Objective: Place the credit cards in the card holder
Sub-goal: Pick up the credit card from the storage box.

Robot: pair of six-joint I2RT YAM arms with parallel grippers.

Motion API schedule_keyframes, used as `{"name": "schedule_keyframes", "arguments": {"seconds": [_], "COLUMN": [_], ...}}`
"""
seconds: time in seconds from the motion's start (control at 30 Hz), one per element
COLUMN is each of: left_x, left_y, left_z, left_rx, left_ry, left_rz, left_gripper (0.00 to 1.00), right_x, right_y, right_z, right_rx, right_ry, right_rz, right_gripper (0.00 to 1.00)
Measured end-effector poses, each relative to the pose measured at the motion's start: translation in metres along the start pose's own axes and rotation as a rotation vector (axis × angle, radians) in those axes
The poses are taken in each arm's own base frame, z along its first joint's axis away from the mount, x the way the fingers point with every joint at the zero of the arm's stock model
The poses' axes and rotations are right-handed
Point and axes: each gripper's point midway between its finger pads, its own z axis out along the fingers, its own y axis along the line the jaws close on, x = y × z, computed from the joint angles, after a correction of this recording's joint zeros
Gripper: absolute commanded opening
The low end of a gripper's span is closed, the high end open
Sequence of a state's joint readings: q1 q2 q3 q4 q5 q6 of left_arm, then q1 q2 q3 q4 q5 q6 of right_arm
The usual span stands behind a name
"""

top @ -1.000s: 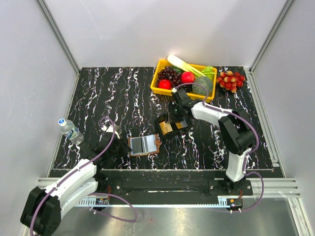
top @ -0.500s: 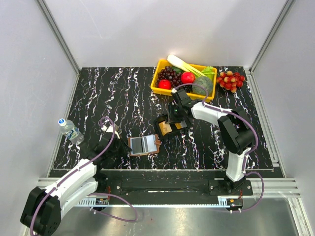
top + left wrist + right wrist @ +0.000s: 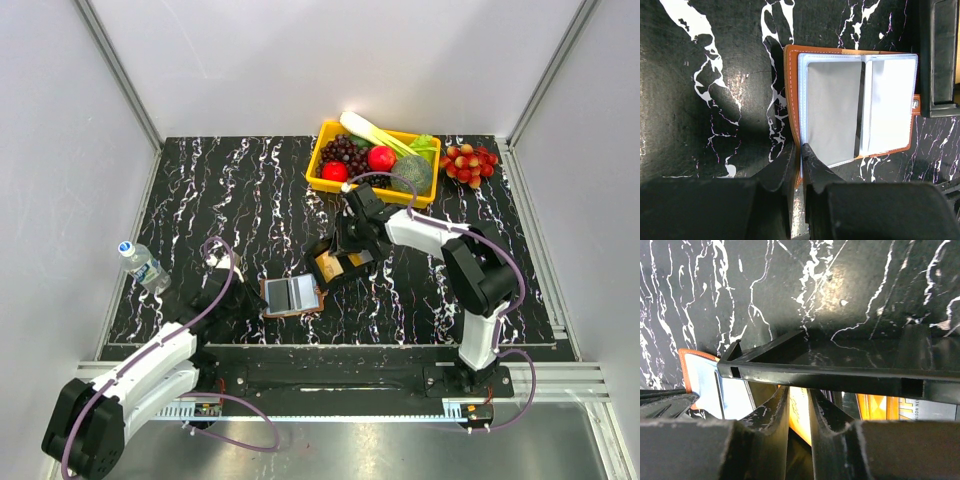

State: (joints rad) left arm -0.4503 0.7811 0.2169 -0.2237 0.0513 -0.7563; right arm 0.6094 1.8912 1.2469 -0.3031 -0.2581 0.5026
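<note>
Pins the card holder point(image 3: 850, 95) to the tabletop point(image 3: 220, 200) with the left claw point(image 3: 800, 150), jaws pinched nearly shut on the near edge of its brown cover. Leaves it spread open, clear pockets facing up. Cannot tell a grey lining from a grey card in the darker of the two pockets. Dips the right claw point(image 3: 799, 390) into the small black box point(image 3: 840, 372) just beside the holder, fingers point(image 3: 770, 420) set a narrow gap apart on either side of an orange card point(image 3: 799, 415) standing in there near more cards point(image 3: 880, 407). Cannot tell from the wrist view between a real bite on that card and mere flanking. Looks, then, like the fetching step: taking one card out of the box, with at least this one yet to be slotted. Calls next for a firm squeeze on the card's upper edge and a straight lift clear of the box wall without dragging the box along. Calls then for a short carry across to the holder and a shallow, edge-first slide into an open pocket. Needs the left claw's hold throughout, to stop the holder skating or folding shut under the push.
</note>
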Motion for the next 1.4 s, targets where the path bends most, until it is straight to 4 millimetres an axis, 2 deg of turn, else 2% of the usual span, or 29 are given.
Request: {"name": "schedule_keyframes", "arguments": {"seconds": [0.27,0.43,0.73,0.87,1.13,1.3,1.4], "left_x": [0.000,0.000,0.001,0.001,0.001,0.001,0.001], "left_y": [0.000,0.000,0.000,0.001,0.000,0.000,0.000], "left_z": [0.000,0.000,0.000,0.001,0.001,0.001,0.001], "left_rx": [0.001,0.001,-0.001,-0.002,-0.001,-0.001,-0.001], "left_ry": [0.001,0.001,0.004,0.005,0.004,0.005,0.005], "left_rz": [0.002,0.005,0.004,0.004,0.004,0.004,0.004], "left_gripper": [0.12,0.12,0.12,0.12,0.12,0.12,0.12], "right_x": [0.004,0.006,0.024,0.029,0.036,0.043,0.043], "right_y": [0.013,0.026,0.048,0.054,0.052,0.051,0.050], "right_z": [-0.004,-0.009,-0.010,-0.010,-0.005,-0.003,-0.003], "right_rx": [-0.036,-0.087,-0.151,-0.148,-0.073,-0.045,-0.038], "right_ry": [0.010,0.019,0.071,0.082,0.098,0.108,0.110], "right_rz": [-0.013,-0.025,-0.079,-0.108,-0.158,-0.178,-0.180], "right_gripper": [0.16,0.16,0.22,0.28,0.34,0.31,0.34]}}
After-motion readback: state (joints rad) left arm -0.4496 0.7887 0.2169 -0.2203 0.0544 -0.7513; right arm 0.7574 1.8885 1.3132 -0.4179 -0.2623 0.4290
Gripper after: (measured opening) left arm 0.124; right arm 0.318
